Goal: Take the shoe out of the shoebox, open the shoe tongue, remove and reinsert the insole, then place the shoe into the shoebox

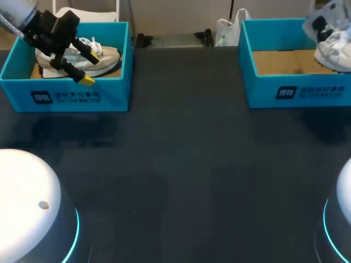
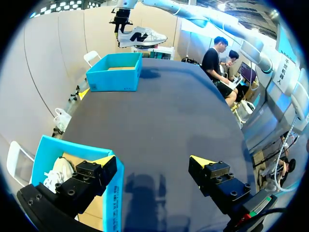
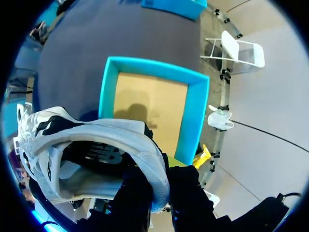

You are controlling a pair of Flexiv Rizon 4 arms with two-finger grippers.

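Shoe (image 1: pixel 333 49), white and grey, hangs clear of the right shoebox (image 1: pixel 296 90). It is pinched at the heel collar by our right gripper (image 3: pixel 161 186), whose two fingers close on the padded rim, one inside and one outside. The box's bare cardboard floor lies below the gripper, a little ahead of the fingers.

We judge the take-out step nearly done. To finish it well, we should hold the pinch firm, since the shoe's length juts out sideways from the fingers and its weight could twist the collar loose. We should then carry it over the box wall with the sole above the rim and set it sole-down on the dark table (image 1: pixel 181 164), where both arms can reach the tongue.

The right arm comes in high, its wrist pointing down at the box. Our left gripper (image 1: pixel 91 67) hangs over the left shoebox (image 1: pixel 66 96), fingers spread wide and holding nothing. One finger is over the box's inside and the other beyond its wall, with a beige shoe (image 1: pixel 107 57) lying under the gripper.
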